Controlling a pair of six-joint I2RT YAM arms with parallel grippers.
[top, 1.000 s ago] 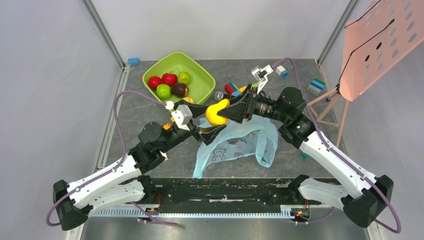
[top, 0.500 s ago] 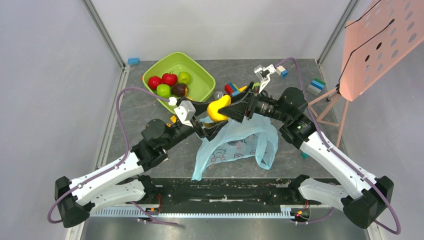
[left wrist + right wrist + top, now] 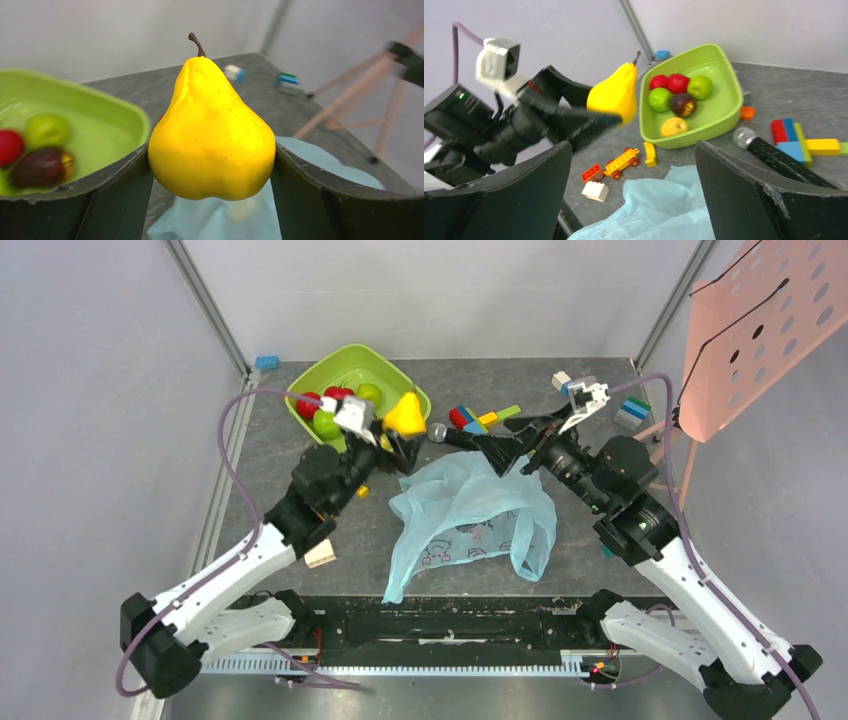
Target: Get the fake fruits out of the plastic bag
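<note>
Held fruit: we see a glossy yellow toy pear clamped across its broad belly by the left jaws. It is raised off the dark grey counter.
Long axis: the pear stands upright in the left wrist view, stem up, with its axis running across the line between the two jaws.
Left jaws: closed to the pear's width, one on each flank, holding nothing else.
Key relation: from above, the pear hangs at the near-right rim of the lime-green square plastic bowl. From the wrist, the bowl's hollow lies to the left of and below the jaws. We judge that a short carry that way puts the pear over the bowl for release.
Nearer arm: the left one, since its jaws are just beside the bowl. The right jaws are well apart from it, across the counter.
Right jaws: spread wide and empty, hanging over the far edge of the thin light-blue printed plastic bag.
Bag: crumpled on the counter between the two arms and clear of both pairs of jaws. We cannot tell whether any fruit remains inside.
Bowl contents: round glossy toy fruits, red, green, brown and one orange-yellow.
Bystanders: angular coloured building blocks lie beyond the bag.
Stage: we judge the pear freed from the bag and not yet set down.
</note>
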